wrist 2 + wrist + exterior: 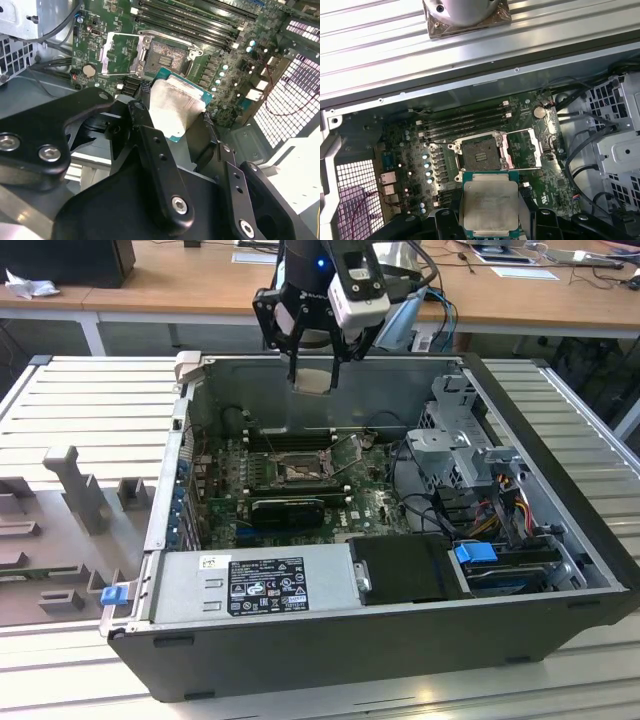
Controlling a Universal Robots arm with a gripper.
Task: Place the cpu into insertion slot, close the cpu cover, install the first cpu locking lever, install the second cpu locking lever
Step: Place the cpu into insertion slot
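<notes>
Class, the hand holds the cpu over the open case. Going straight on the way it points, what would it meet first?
Likely the motherboard close beside the insertion slot, with the cpu in the hand landing first; depth is unclear, so possibly the slot itself.

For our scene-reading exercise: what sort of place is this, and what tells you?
Likely a robotics lab or test workshop: an open computer case lies on a slatted metal table, wooden desks stand behind, and the gripper holds the cpu above it.

Ribbed metal table [90, 400] carries open computer case [330, 650].
</notes>
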